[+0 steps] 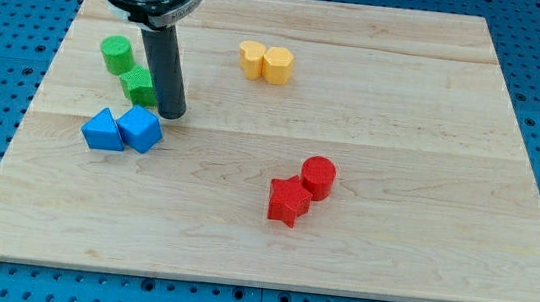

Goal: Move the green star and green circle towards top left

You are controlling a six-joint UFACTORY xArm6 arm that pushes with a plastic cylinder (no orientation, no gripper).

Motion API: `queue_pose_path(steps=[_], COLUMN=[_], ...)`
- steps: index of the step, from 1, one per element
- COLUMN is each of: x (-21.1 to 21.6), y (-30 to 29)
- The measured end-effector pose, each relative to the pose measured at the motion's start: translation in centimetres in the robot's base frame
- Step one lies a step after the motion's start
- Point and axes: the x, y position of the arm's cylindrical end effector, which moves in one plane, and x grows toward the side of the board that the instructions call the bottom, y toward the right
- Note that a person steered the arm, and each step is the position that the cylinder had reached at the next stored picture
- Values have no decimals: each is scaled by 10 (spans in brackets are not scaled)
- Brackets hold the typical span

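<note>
The green circle (pixel 116 54) stands on the wooden board (pixel 406 105) near the view's upper left. The green star (pixel 138 86) lies just below and to the right of it, touching it. My tip (pixel 171 115) is down on the board right beside the green star, on its right and slightly lower side; the dark rod hides the star's right edge. I cannot tell whether the tip touches the star.
A blue triangle (pixel 102 130) and a blue cube-like block (pixel 140 129) lie just below the star and the tip. Two yellow blocks (pixel 266 62) sit at the top centre. A red star (pixel 288 200) and red circle (pixel 318 176) lie right of centre.
</note>
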Motion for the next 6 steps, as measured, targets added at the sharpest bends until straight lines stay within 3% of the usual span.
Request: queue_pose_path(steps=[2,5,6], x=[-50,-4,-9], y=[-16,-9,-27])
